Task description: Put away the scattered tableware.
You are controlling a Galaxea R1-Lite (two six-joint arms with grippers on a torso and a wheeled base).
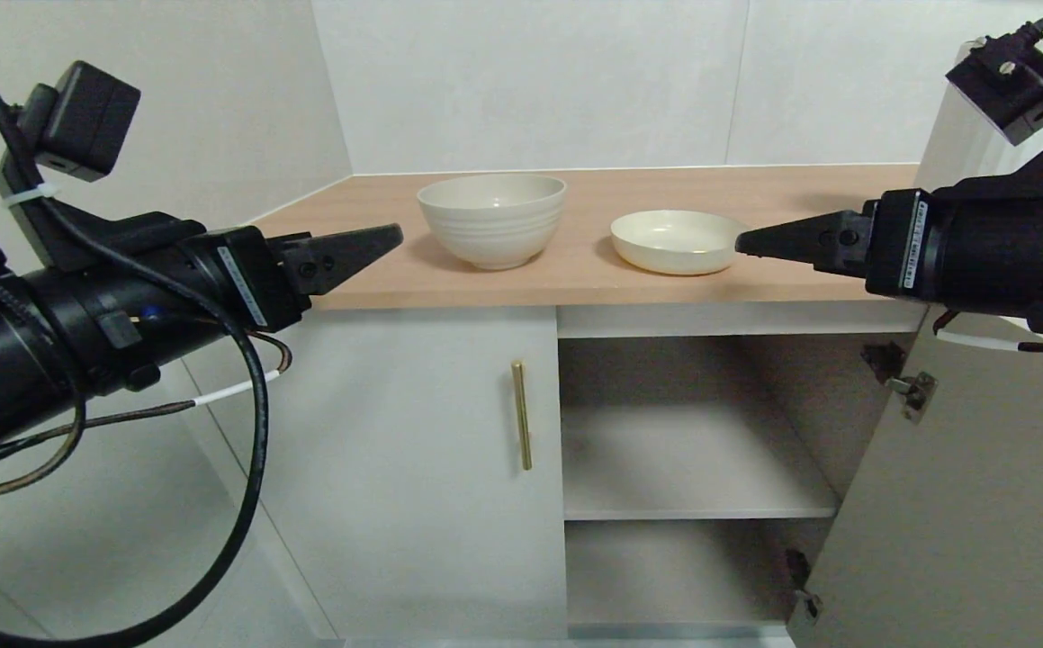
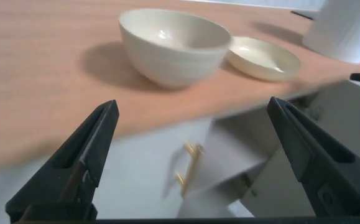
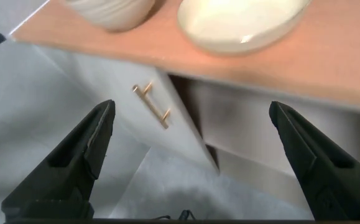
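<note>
left gripper (image 1: 383,242) in front of the counter (image 1: 782,193) edge, left of the bowl (image 1: 492,219), fingers apart | right gripper (image 1: 749,243) in front of the counter by the dish (image 1: 677,240), fingers apart | bowl and dish side by side on the counter, not touching | cupboard door (image 1: 953,504) below open

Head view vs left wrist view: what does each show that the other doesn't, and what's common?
Head view only: the white shelf inside the open cupboard compartment; the wrist picture is blurred there. Left wrist only: the left hand from behind, fingers spread wide. Both: the deep ribbed cream ceramic bowl, the shallow cream ceramic dish, the wooden countertop, the gold bar handle.
</note>
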